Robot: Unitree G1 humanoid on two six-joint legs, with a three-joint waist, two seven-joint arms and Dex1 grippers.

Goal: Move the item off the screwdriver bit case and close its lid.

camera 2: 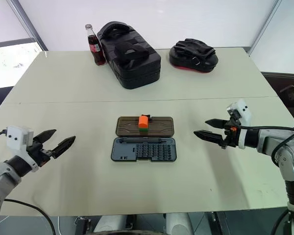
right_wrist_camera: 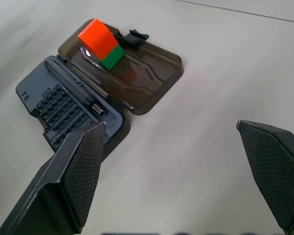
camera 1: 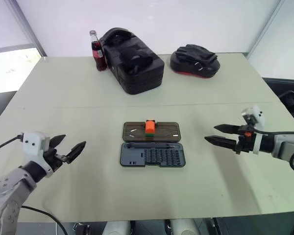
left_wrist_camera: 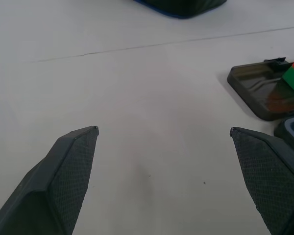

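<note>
Resting on the opened lid (camera 1: 151,130), the item (camera 1: 150,126) stands orange part up on its green base, near the lid's middle. The screwdriver bit case (camera 1: 152,155) lies flat at the centre of the table (camera 1: 78,93), its long axis running across the robot from left to right; the lid is folded out flat on the far side, its black latch tab at the far edge, while the tray of bits with the slim driver lies on the near side. The left gripper (camera 1: 68,149) hovers above the table well to the left of the case, pointing toward it, fingers spread wide and empty. The right gripper (camera 1: 219,135) hovers well to the right, pointing left toward the case, likewise spread wide and holding nothing. At the far edge stand a cola bottle (camera 1: 98,51), a black toolbox (camera 1: 133,61) and a black pouch (camera 1: 195,61).
</note>
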